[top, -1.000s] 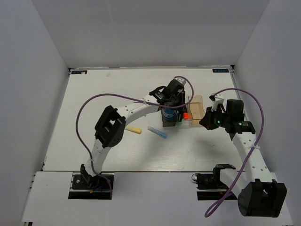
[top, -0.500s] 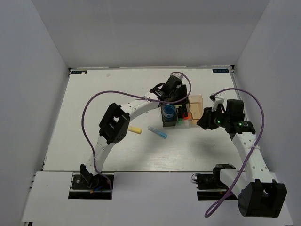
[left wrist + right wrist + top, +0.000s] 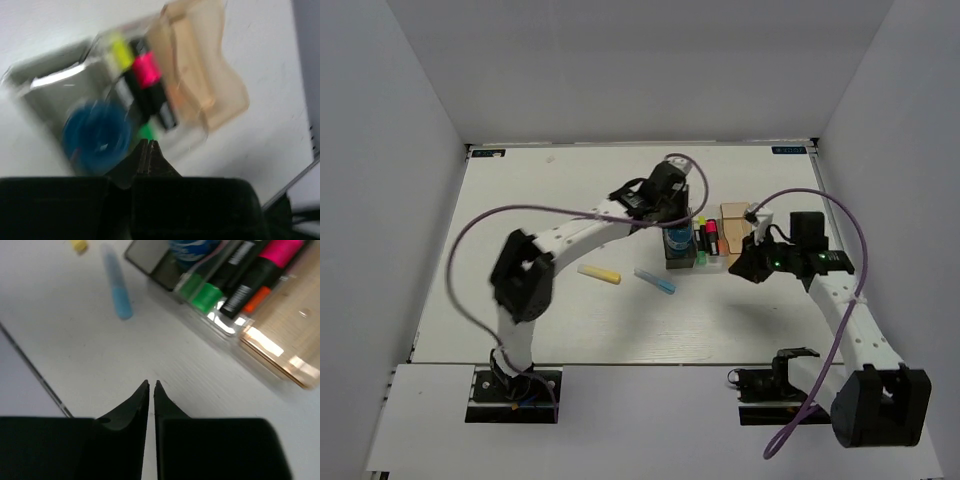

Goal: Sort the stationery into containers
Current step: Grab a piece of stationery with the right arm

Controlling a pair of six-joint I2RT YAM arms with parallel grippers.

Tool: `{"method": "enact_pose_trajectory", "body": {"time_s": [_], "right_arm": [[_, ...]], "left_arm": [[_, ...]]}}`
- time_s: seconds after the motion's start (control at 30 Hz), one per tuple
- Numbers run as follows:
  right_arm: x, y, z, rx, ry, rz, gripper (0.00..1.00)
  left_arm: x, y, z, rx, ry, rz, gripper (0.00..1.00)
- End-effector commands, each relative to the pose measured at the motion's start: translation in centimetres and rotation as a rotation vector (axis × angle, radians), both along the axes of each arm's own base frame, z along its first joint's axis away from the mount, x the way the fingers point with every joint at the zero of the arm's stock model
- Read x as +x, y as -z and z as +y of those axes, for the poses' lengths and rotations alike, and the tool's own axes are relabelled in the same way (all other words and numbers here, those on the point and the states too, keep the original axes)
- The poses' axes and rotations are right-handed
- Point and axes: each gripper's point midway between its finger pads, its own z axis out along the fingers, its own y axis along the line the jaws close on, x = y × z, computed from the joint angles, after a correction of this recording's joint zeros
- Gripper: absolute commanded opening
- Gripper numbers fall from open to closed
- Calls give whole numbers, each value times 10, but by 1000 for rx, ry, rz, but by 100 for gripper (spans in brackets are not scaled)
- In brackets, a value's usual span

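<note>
The left gripper (image 3: pixel 149 146), pressed together, has swung off the clear bin (image 3: pixel 220 320), uncovering its highlighters (image 3: pixel 239 294). Only its own wrist view shows the right gripper (image 3: pixel 151 386) closed too.

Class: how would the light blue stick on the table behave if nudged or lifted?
The light blue stick looks round and slim, so a sideways nudge would probably roll it. It lies straight, so it is likely stiff; being small, it is probably light.
</note>
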Motion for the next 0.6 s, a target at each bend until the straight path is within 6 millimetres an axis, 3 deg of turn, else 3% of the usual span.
{"method": "enact_pose_trajectory", "body": {"time_s": [0.0,0.03,0.07,0.1,0.13,0.17,0.2,0.23,0.27,0.33,0.37,0.4,0.43,0.5,0.53,0.57], "right_arm": [[-20,-4,30,19,-302,-48,13],[-20,-3,33,6,-325,-55,15],[-25,0,47,-8,-408,-72,18],[-19,-3,51,-34,-422,-83,22],[-23,-4,62,-45,-469,-90,24],[-21,-5,73,-84,-509,-107,27],[-19,-6,79,-106,-524,-117,30],[-20,-4,96,-125,-575,-104,32],[-19,0,105,-194,-592,-126,32],[-12,-8,134,-230,-615,-168,39],[0,2,133,-325,-578,-173,43],[-2,-15,164,-308,-596,-231,44],[8,5,169,-386,-577,-202,44],[5,4,192,-448,-582,-236,44],[16,20,199,-520,-567,-224,44],[14,22,208,-540,-580,-231,46]], "left_arm": [[-51,-103,88,48,-59,-191,0],[-68,-95,125,96,-118,-186,9],[-83,-60,151,173,-142,-138,44],[-93,-47,192,211,-228,-114,56],[-107,-51,216,208,-254,-108,65],[-109,-44,239,224,-303,-83,80],[-131,-17,272,270,-329,12,85],[-147,-3,289,277,-335,47,88],[-150,5,308,278,-382,81,95],[-178,30,338,262,-404,143,96],[-182,33,342,248,-409,148,96],[-191,45,350,228,-409,159,96],[-193,40,353,207,-425,128,96],[-200,39,356,189,-414,110,96],[-202,37,363,194,-440,97,96],[-203,36,366,195,-442,86,96]]}}
